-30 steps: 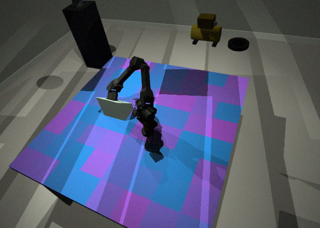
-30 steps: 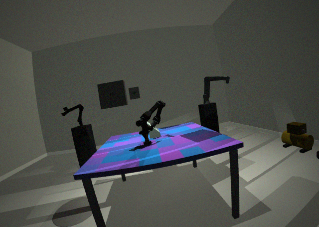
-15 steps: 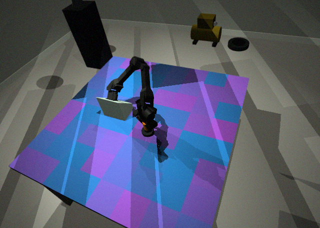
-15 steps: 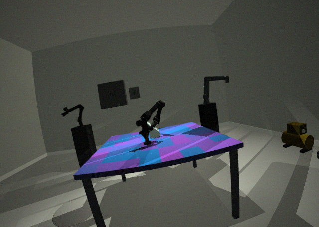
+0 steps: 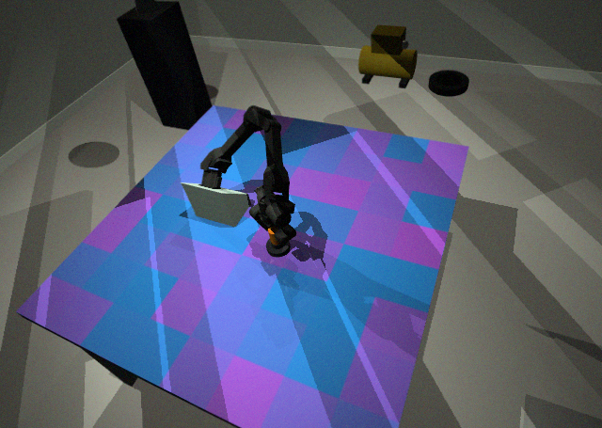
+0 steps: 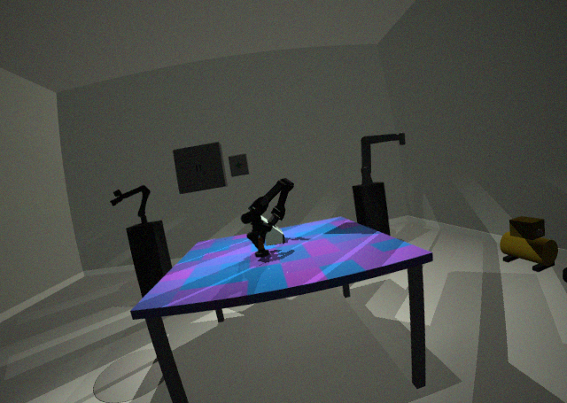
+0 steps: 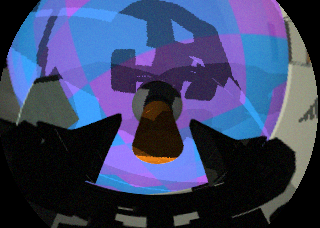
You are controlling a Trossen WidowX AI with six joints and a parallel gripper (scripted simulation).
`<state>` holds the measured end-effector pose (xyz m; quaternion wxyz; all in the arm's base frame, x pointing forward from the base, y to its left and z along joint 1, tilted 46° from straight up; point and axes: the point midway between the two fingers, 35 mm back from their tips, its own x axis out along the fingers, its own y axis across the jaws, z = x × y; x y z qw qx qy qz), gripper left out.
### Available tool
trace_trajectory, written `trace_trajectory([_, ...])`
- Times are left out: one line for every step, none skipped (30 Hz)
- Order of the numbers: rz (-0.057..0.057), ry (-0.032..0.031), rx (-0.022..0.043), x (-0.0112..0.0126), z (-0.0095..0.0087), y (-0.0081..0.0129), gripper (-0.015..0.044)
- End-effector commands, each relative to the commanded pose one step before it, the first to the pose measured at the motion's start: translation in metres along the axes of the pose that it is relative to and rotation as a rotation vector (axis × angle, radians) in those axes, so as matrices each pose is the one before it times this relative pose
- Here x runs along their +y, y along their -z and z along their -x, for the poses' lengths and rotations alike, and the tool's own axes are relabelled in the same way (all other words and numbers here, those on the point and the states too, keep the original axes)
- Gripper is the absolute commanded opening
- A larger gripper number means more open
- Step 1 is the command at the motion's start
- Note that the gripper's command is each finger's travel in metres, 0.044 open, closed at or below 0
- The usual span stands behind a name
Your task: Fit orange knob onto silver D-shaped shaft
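orange knob [image 7: 158,135] sits free between open pincer [image 7: 158,130].

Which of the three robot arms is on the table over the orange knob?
The middle arm, mounted on the table; its open gripper straddles the orange knob. The others stand on floor pedestals.

a matte black jointed arm [image 5: 264,136] with blocky links, on a pale wedge-shaped base [image 5: 217,203].

Shaft hidden beneath the orange knob [image 7: 158,136] — seating depth indeterminate. Pedestal [image 5: 277,250] partly covered by the gripper [image 5: 279,229]; the knob's hole unseen.
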<state>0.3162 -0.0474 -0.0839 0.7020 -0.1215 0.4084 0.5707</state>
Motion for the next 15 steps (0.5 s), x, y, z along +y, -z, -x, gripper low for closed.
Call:
trace_trajectory([0.0045,0.00984,0.00584,-0.00441,0.04349,0.00148,0.044])
trace_trajectory([-0.0003,-0.00023,0.00072,0.00065,0.01995,0.00051,0.044])
trace_trajectory([-0.0001,-0.00068,-0.0001,0.00151,0.01597,0.00031,0.044])
trace_trajectory([0.0,-0.0006,-0.00035,0.00134,0.00963,0.00013,0.044])
trace_trajectory([0.0,-0.00023,-0.00017,0.00052,0.00321,0.00003,0.044])
trace_trajectory([0.0,0.0,0.0,0.0,0.0,0.0,0.044])
trace_trajectory([0.0,0.0,0.0,0.0,0.0,0.0,0.044])
trace_trajectory([0.0001,0.00008,0.00004,-0.00141,0.00002,0.00065,0.044])
trace_trajectory([0.0001,0.00012,0.00006,-0.00204,0.00001,0.00095,0.044])
trace_trajectory([0.0,0.00004,0.00002,-0.00071,0.0,0.00033,0.044])
trace_trajectory([0.0,0.0,0.0,0.0,0.0,0.0,0.044])
trace_trajectory([0.0,0.0,0.0,0.0,0.0,0.0,0.044])
trace_trajectory([0.0,0.0,0.0,0.0,0.0,0.0,0.044])
trace_trajectory([0.0,0.0,0.0,0.0,0.0,0.0,0.044])
trace_trajectory([0.0,0.0,0.0,0.0,0.0,0.0,0.044])
